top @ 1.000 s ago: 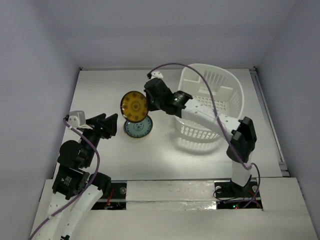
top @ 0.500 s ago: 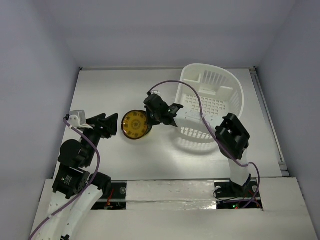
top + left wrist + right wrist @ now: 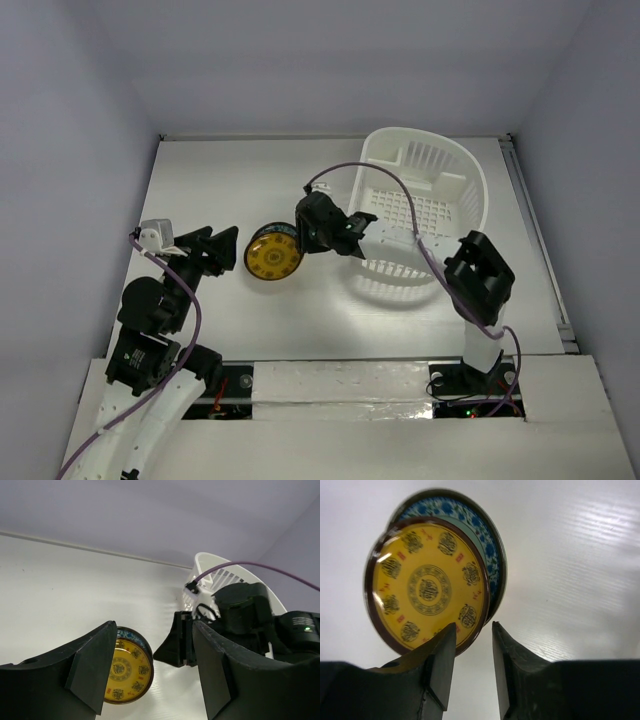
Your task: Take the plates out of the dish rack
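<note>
A white worktop (image 3: 200,190) forms the base of an enclosed booth; seen close, its surface has a fine straight grain and a soft sheen. Behind the worktop rises a plain back wall (image 3: 330,60), pale lavender-grey, meeting it at a thin dark seam. A left wall (image 3: 60,150) and a right wall (image 3: 590,130) of the same colour flank the worktop. A grey metal rail (image 3: 540,240) runs along its right edge. At its near edge lie white boards (image 3: 340,378) and shiny tape (image 3: 340,407). The light is even, with soft shadows.
</note>
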